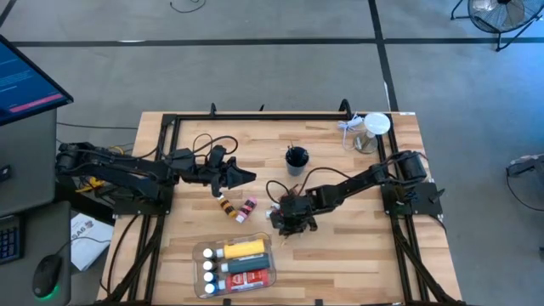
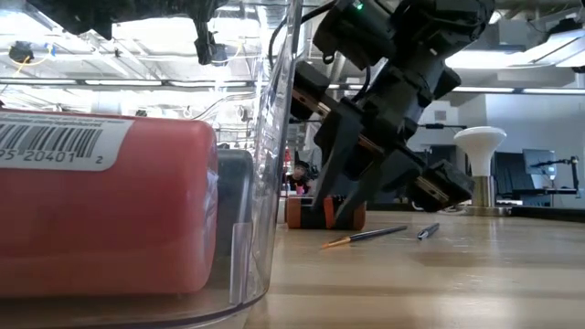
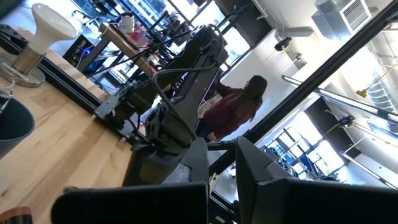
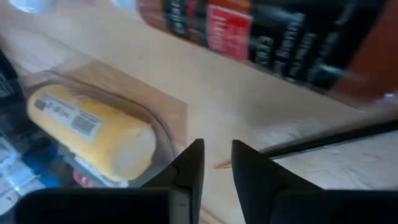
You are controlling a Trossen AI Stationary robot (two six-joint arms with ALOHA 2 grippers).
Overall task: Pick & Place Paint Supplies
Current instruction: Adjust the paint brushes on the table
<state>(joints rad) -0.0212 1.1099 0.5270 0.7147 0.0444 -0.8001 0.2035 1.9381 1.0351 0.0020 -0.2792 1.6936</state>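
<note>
- The wooden table has bare board on the right gripper's outer side; a dark frame rail runs along the far edge.
- The clear tray sits near the front edge and already holds a yellow bottle, a red tube and other tubes.
- The left gripper, pressed together and empty, waits mid-table.
- The right gripper hangs low over the board just beside the tray, fingers narrowly apart, pinching nothing visible.
- A thin brush lies flat by it, tip toward the tray.
- Judged step: picking up that brush. Straddle the handle squarely, come right down to the wood, and close gently so it does not roll.
- Two small tubes lie between the arms, near a dark cup.
</note>
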